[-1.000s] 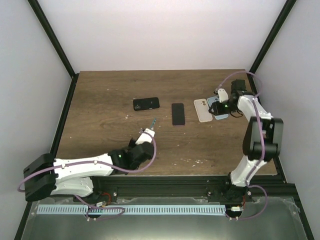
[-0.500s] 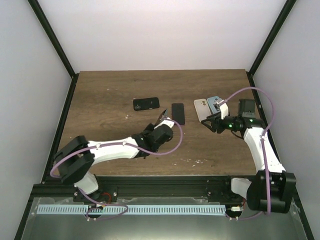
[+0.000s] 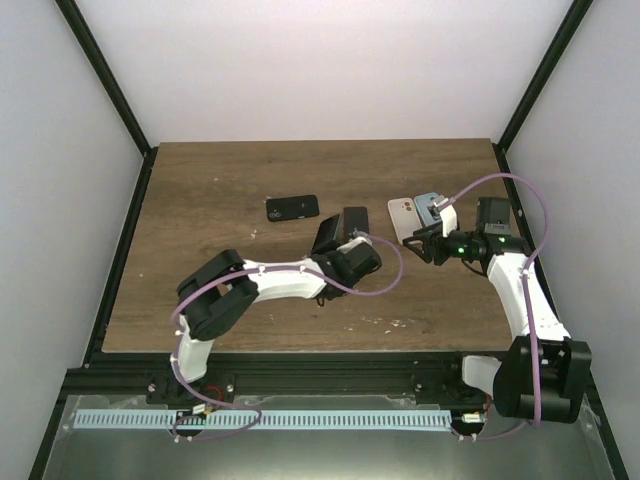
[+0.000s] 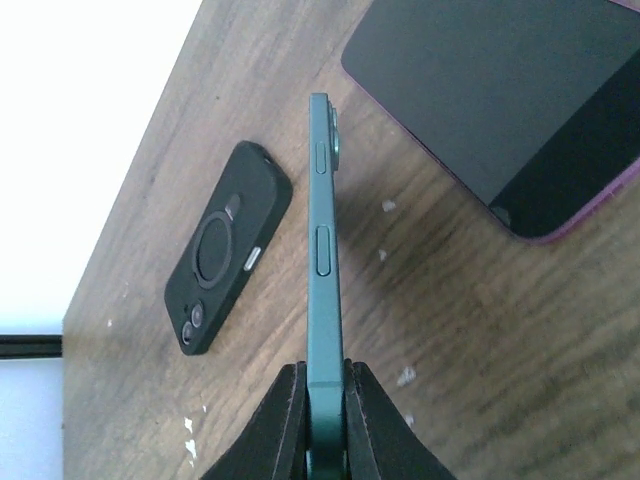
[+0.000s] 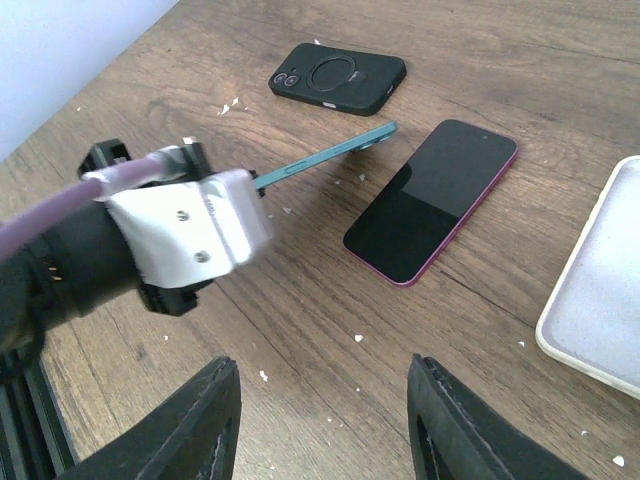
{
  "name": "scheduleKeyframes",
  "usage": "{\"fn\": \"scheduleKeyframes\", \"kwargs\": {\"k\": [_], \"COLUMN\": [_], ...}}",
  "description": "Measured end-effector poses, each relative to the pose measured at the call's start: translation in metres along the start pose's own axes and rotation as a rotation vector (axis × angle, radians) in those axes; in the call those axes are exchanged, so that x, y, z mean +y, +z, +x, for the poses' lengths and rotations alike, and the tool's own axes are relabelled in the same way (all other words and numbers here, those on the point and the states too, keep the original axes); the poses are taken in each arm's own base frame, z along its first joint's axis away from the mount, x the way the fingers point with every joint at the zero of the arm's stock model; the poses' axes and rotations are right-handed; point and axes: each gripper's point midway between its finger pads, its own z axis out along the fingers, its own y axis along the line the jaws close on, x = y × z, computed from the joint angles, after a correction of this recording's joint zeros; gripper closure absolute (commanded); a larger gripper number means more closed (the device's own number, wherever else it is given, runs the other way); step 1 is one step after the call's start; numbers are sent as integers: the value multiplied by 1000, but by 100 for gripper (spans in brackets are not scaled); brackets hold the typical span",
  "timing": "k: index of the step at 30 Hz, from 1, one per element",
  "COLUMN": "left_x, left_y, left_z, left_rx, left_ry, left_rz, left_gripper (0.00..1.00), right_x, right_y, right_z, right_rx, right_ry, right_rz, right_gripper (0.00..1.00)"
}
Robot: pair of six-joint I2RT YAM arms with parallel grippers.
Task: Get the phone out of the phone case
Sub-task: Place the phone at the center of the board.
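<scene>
Bright, even, diffuse light, faint soft shadows, left wrist view overexposed at upper left, mostly sharp

a brown wooden table (image 3: 220, 180) carries a black phone case (image 3: 292, 208) lying camera side up, and near it a dark phone (image 5: 432, 200) with a magenta edge, screen up. a white case (image 3: 404, 218) lies flat further right. pale crumbs (image 5: 230, 103) dot the wood.
</scene>
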Motion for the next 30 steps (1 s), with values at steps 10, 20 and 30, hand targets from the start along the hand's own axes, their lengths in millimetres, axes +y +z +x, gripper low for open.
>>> {"fn": "scheduleKeyframes", "kwargs": {"k": [10, 20, 30], "left_x": [-7, -32, -26], "left_y": [26, 40, 35], "left_z": [-11, 7, 0], "left_rx": [79, 142, 123], "left_ry": [9, 15, -92], "left_rz": [-75, 38, 187], "left_gripper": [86, 59, 13], "right_x": [-2, -5, -6], "right_y": [0, -1, -1], "right_z": [0, 1, 1], "right_rx": [2, 3, 7], "right_ry": [-1, 5, 10], "right_rz": [11, 19, 29], "right_gripper": [54, 53, 51]}}
